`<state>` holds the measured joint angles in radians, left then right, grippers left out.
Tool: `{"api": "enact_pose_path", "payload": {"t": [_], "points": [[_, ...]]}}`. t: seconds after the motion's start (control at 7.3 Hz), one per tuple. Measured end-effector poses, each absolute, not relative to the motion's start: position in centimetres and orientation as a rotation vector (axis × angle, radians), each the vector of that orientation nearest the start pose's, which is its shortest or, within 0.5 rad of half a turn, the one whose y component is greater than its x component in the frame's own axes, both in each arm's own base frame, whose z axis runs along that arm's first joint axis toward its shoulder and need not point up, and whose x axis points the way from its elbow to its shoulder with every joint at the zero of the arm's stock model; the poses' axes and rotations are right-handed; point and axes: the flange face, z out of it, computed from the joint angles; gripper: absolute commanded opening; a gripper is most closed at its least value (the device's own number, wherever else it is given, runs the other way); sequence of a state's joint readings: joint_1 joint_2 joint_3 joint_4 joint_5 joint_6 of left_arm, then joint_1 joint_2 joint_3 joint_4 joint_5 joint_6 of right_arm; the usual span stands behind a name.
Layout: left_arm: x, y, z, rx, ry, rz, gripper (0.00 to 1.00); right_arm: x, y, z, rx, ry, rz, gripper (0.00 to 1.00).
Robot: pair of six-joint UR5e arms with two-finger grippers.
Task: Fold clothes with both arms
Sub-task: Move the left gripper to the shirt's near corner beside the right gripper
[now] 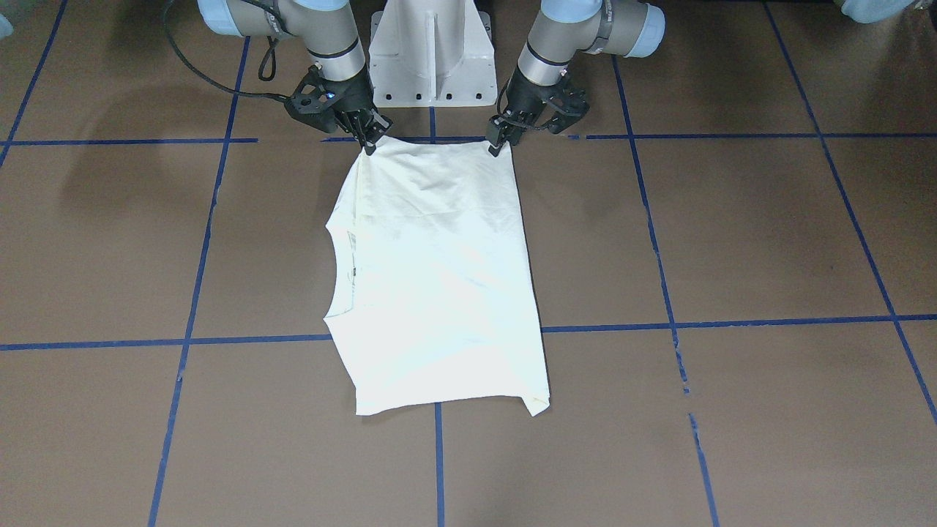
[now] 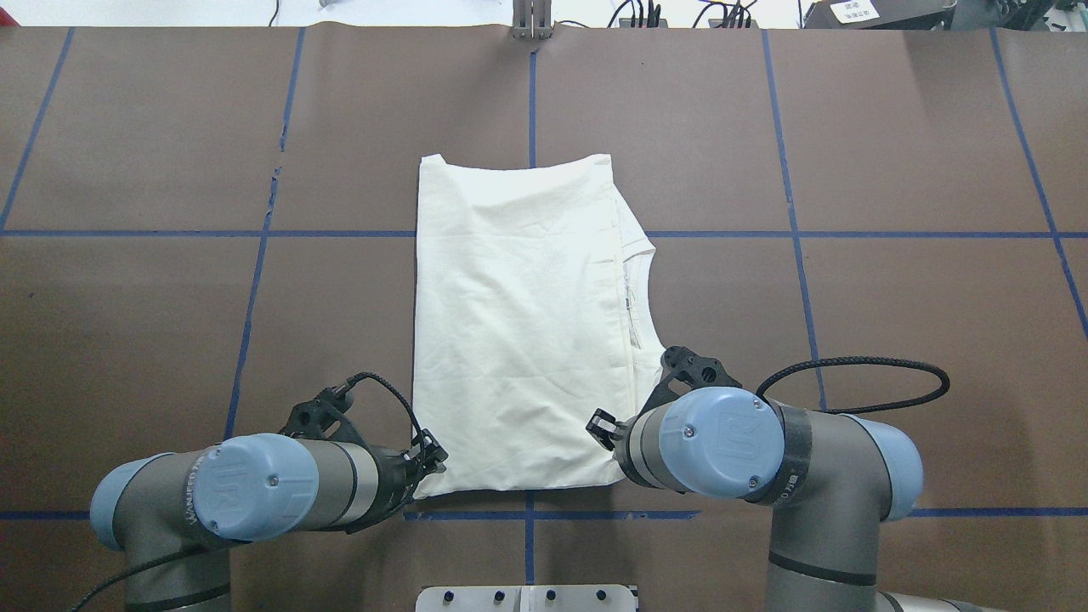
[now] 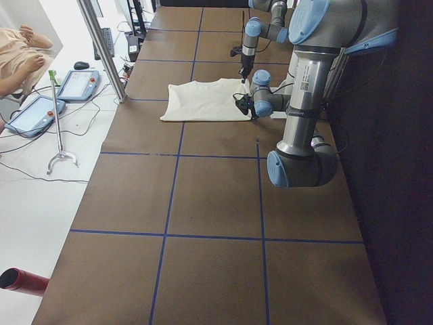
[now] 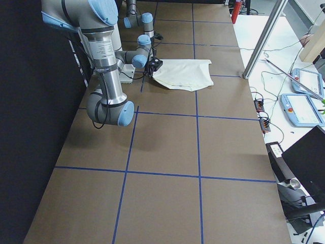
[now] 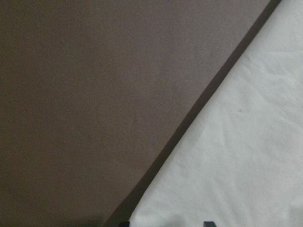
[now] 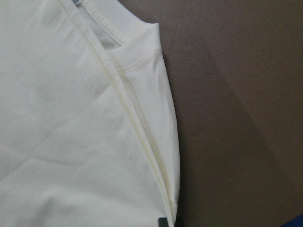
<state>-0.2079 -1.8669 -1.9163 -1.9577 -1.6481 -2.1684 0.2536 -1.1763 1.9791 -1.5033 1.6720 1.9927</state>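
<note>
Clearly, of the UR-branded left arm [image 2: 255, 489] and right arm [image 2: 722, 442], only the right one pinches the T-shirt [image 2: 518, 340].

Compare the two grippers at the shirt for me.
The left gripper sits at the shirt's plain corner. The right gripper sits at the corner on the neckline side. The left wrist view shows smooth fabric, while the right wrist view shows seams and collar. Both meet the shirt's edge nearest the robot's base.

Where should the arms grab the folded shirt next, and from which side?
Probably the two corners of the shirt nearest the robot's base, one per gripper, approached from the base side. It lies as a flat rectangle, and the left gripper and right gripper sit right at those corners.
</note>
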Motion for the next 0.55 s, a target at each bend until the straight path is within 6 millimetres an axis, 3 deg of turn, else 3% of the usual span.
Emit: {"api": "enact_pose_path", "payload": {"t": [0.27, 0.55], "points": [[53.98, -23.55, 30.27, -0.29, 0.994, -0.71, 0.0, -52.64, -26.36, 25.94, -0.17, -0.874, 0.587, 0.0], [54.07, -23.35, 30.27, -0.3, 0.99, -0.722, 0.0, -52.63, -26.36, 26.0, -0.169, -0.873, 0.587, 0.0]]}}
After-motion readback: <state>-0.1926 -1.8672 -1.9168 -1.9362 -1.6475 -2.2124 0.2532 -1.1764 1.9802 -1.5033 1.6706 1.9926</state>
